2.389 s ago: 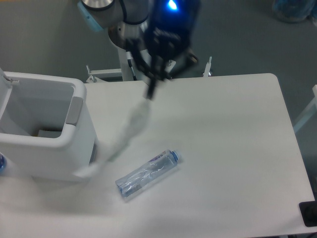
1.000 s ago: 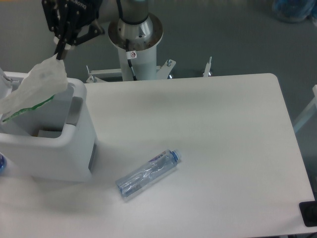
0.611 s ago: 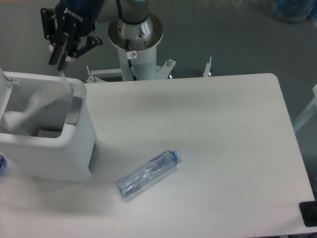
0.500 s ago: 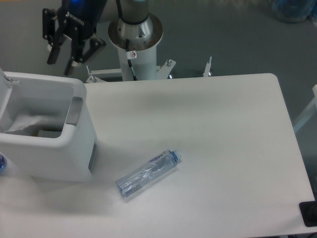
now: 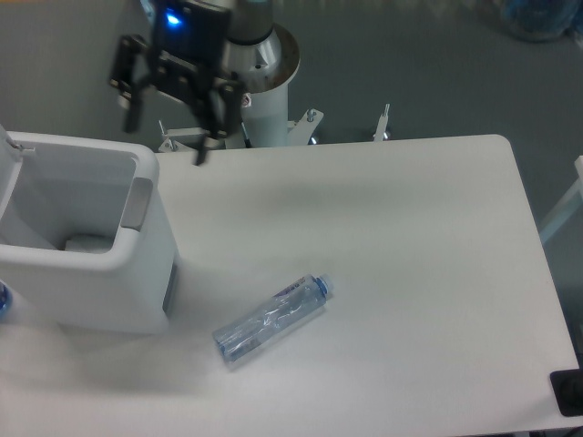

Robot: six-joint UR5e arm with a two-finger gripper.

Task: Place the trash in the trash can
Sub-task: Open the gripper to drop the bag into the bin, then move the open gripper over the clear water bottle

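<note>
A crushed clear plastic bottle (image 5: 271,319) with a blue cap and label lies flat on the white table, cap pointing up-right. The trash can (image 5: 102,289), a big white bin with a grey panel (image 5: 137,202) on its right rim, stands at the table's left edge. Something white, probably the packet (image 5: 87,243), shows at the bottom of the bin. My gripper (image 5: 166,134) hangs above the table's back edge, just right of the bin's far corner. It is open wide with nothing between its fingers, well away from the bottle.
The arm's round white pedestal (image 5: 251,64) stands behind the table. A black object (image 5: 569,393) sits at the front right corner. A blue thing (image 5: 3,299) peeks out left of the bin. The table's right edge slants past x 600.
The gripper carried the white packet over the bin, opened and dropped it in. It has since swung right and lower, staying open. The bottle has not moved.
</note>
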